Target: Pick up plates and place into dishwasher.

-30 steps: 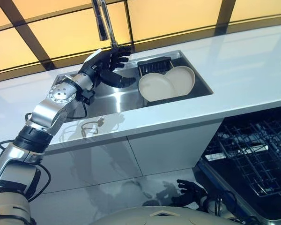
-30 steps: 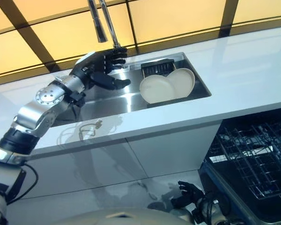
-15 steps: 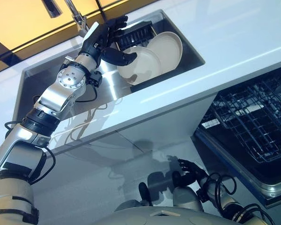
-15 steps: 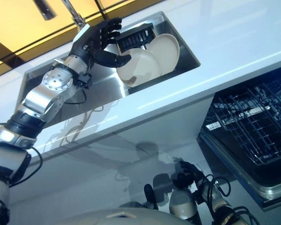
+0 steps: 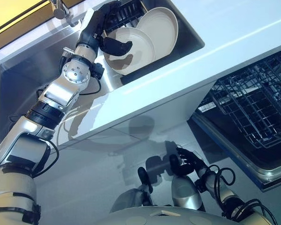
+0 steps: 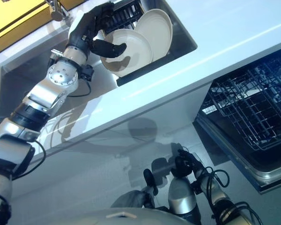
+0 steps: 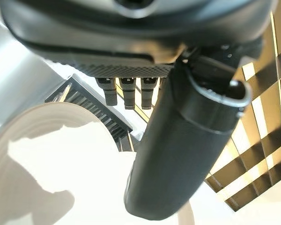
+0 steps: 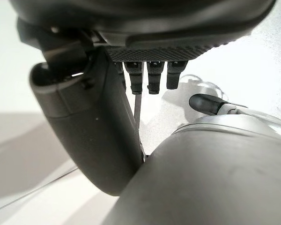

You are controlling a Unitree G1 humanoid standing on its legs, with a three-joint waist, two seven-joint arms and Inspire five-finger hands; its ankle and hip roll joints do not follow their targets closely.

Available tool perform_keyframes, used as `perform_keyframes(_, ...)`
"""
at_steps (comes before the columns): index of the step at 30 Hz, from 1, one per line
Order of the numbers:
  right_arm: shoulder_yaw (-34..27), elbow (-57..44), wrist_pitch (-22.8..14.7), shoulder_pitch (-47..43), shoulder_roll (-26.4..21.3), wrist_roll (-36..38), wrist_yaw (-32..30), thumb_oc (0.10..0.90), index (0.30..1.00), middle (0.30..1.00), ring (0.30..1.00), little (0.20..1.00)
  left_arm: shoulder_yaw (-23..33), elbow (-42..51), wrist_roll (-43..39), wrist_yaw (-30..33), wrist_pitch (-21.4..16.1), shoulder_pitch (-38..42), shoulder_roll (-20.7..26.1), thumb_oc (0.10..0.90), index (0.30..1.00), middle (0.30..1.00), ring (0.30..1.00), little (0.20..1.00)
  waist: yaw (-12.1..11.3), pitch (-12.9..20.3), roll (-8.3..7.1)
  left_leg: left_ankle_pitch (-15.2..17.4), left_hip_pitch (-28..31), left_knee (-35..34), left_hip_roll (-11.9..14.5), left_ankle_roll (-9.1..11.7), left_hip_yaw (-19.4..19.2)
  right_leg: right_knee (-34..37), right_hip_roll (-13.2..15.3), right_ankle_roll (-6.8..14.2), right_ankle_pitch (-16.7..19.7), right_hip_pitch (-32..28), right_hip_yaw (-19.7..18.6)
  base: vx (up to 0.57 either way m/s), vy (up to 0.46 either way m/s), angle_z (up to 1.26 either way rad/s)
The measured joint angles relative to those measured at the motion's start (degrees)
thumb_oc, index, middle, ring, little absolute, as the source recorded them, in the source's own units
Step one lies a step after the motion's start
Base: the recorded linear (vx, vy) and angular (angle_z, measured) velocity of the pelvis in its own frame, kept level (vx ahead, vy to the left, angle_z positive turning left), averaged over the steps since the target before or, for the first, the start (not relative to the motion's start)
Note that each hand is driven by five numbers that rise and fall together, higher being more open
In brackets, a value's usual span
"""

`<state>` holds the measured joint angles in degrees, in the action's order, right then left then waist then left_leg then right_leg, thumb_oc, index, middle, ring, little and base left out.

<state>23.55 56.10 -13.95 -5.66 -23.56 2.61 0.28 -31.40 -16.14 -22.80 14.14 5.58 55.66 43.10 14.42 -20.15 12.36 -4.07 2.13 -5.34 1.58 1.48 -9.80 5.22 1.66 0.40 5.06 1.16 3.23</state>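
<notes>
Two cream plates lean on edge at the right end of the steel sink point(image 5: 23, 89): a front plate point(image 5: 140, 51) and a back plate point(image 5: 161, 26) overlapping behind it. My left hand point(image 5: 100, 23) is at the front plate's upper left rim. Its fingers run straight behind the rim and its thumb point(image 7: 178, 154) lies across the plate's face point(image 7: 61, 164) without clamping it. A dark slatted rack point(image 5: 126, 10) stands just behind the plates. My right hand point(image 5: 187, 159) hangs low near the floor, fingers relaxed, holding nothing.
The white counter point(image 5: 225, 28) runs around the sink, with the faucet point(image 5: 61, 8) at the sink's back. At the lower right the dishwasher stands open with its black wire rack point(image 5: 253, 108) pulled out. White cabinet fronts lie below the counter.
The camera has swung, shifting the whole picture. My left hand has moved from beside the faucet rightward to the front plate, and its thumb now lies over the plate's face.
</notes>
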Motion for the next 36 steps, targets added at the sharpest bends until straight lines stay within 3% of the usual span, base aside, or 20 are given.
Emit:
perform_keyframes(7, 0.0, -0.9, 0.1, -0.7, -0.4, -1.0, -0.1, 0.8, 0.9, 0.9, 0.9, 0.9, -3.6, -2.9, 7.0, 0.0, 0.1, 3.9, 1.7, 0.8, 0.9, 0.9, 0.9, 0.9, 0.1, -1.7, 0.24, 0.0, -0.3, 0.1, 0.0, 0.0, -0.2, 0.0, 0.0, 0.0, 0.2, 0.4, -0.2, 0.0, 0.001, -0.01)
perform_keyframes(10, 0.1, -1.1, 0.3, -1.6, -0.7, -1.0, -0.1, 0.8, 0.9, 0.9, 0.9, 0.9, -5.2, -3.7, 7.1, 0.0, 0.3, 6.2, 2.8, 0.8, 0.9, 0.9, 0.9, 0.9, 0.2, -3.3, 0.43, 0.0, -0.3, 0.1, -0.1, 0.0, -1.0, 0.0, 0.1, 0.1, 0.3, 0.5, -0.5, 0.01, 0.005, -0.06)
perform_keyframes(19, 1.5, -2.8, 0.2, -1.8, -1.5, -1.0, 0.0, 0.8, 0.9, 0.9, 0.9, 0.9, -8.4, -7.6, 9.6, -0.4, 0.6, 8.5, 2.8, 0.8, 0.9, 0.9, 0.9, 0.9, 1.7, -3.8, 0.47, 0.0, -0.3, 0.2, -0.9, 0.0, -1.7, 0.0, 0.8, 0.5, 0.4, 0.8, -1.3, 0.0, 0.006, -0.03)
perform_keyframes(24, 1.7, -3.3, 0.1, -1.8, -1.7, -1.0, 0.3, 0.8, 0.9, 0.9, 0.9, 0.9, -11.3, -10.1, 10.6, -3.5, 0.7, 10.6, 2.8, 0.8, 0.9, 0.9, 0.9, 0.9, 1.7, -3.9, 0.47, 0.0, -0.5, 0.2, -0.8, 0.0, -2.7, -0.2, 0.6, 0.6, 0.5, 1.6, -2.3, -0.01, 0.001, -0.09)
perform_keyframes(36, 1.8, -5.8, 0.3, -2.1, -3.3, -1.0, 0.6, 0.8, 0.9, 0.9, 0.9, 0.9, -11.6, -12.7, 11.7, -11.3, 3.4, 16.8, 2.8, 0.8, 0.9, 0.9, 0.9, 0.9, 2.5, -5.9, 1.47, 0.0, -0.5, 0.2, -0.9, 0.0, -2.8, -0.4, 0.8, 0.7, 0.6, 1.6, -2.4, -0.01, 0.001, -0.01)
